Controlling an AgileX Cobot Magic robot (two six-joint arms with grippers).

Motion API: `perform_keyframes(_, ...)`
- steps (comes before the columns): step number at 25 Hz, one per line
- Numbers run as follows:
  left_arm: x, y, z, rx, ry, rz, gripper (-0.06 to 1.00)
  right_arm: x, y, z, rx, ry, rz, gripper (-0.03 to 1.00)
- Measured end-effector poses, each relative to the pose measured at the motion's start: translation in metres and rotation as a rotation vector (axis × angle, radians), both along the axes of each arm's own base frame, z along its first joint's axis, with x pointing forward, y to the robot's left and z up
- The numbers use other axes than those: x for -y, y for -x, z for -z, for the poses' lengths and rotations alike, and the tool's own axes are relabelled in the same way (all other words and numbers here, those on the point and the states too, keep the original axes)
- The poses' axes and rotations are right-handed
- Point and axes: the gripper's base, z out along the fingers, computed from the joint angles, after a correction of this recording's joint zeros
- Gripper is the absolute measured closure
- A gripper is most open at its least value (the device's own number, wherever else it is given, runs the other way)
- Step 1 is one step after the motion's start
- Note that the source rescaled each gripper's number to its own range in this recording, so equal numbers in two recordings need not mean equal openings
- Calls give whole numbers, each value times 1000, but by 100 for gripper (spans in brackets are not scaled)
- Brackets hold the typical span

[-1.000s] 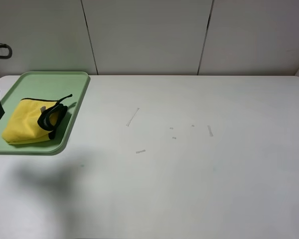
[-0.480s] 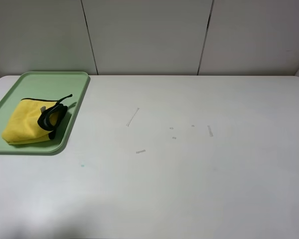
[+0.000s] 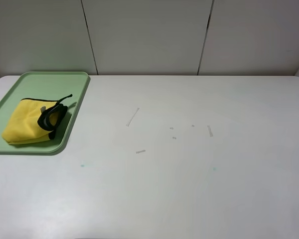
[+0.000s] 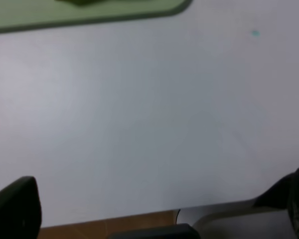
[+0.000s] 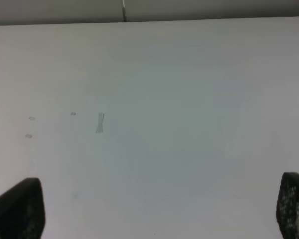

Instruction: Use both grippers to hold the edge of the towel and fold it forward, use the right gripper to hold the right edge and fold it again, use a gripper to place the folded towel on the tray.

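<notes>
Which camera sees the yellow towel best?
The exterior high view: the towel lies folded and whole on the green tray. The left wrist view catches only the tray's edge and a dark sliver, perhaps the towel. The right wrist view shows none of it.

High cam looks down on the whole table (image 3: 189, 189); my wrist cams sit low, both seeing bare tabletop.

A white bench (image 3: 189, 189) is carrying several small scraps of tape (image 3: 133, 117) near its middle, and pale wall panels (image 3: 147, 35) are standing behind.
</notes>
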Motion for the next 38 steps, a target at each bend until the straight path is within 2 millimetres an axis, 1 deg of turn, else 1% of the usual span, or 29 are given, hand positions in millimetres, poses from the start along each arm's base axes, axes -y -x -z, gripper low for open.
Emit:
perform_keyframes(2, 1, 6, 9, 13, 6, 0, -5, 0, 0, 0, 0, 0, 0, -3)
perform_keyframes(5, 2, 15, 18, 79, 10, -2, -5, 0, 0, 0, 0, 5, -2, -3)
perform_keyframes(9, 2, 28, 26, 179, 9, -3, -5, 0, 0, 0, 0, 0, 0, -3)
perform_keyframes(14, 6, 48, 23, 351, 18, 22, -5, 0, 0, 0, 0, 0, 0, -3)
perform_keyframes(19, 9, 67, 23, 480, 34, 38, -5, 0, 0, 0, 0, 0, 0, -3)
perform_keyframes(21, 9, 73, 23, 520, 41, 70, -5, 0, 0, 0, 0, 0, 0, -3)
perform_keyframes(25, 7, 75, 23, 528, 65, 158, -5, 0, 0, 0, 0, 0, 0, -3)
perform_keyframes(28, 7, 76, 23, 526, 76, 191, -5, 0, 0, 0, 0, 0, 0, -3)
perform_keyframes(38, 7, 76, 23, 526, 76, 193, -5, 0, 0, 0, 0, 0, 0, -3)
